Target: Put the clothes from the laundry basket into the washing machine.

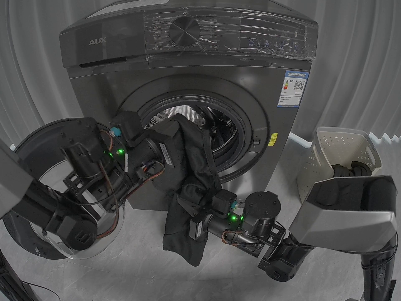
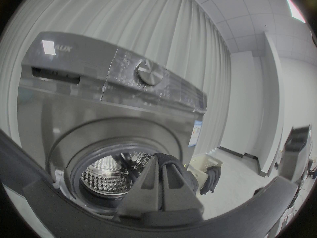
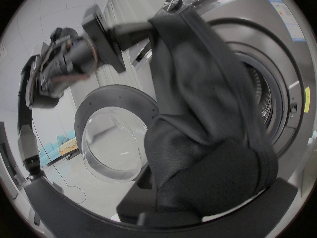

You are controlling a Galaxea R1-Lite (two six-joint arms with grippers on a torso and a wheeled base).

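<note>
Closest to lens, noted left gripper (image 2: 160,169) pressed together on a fold of black garment (image 2: 176,162), with no gap between fingers (image 2: 147,189). Placed it at the mouth of the washer (image 1: 104,84), just in front of the drum (image 2: 105,176), toward the opening's left side. Confirmed from the right wrist view: pinching the garment at its top edge.

Found garment draped from that grip down across the left part of the opening. Judged most of it outside the drum, lower end hanging free below the washer front.

Found right gripper (image 1: 190,220) lower down, buried in the garment's bunched middle. Judged it clamped on the cloth.

Recorded door (image 1: 46,155) swung wide open on the washer's left. Recorded basket (image 1: 334,147) on the floor to the washer's right, well apart from both grippers, with dark clothing (image 1: 353,170) lying in it.
</note>
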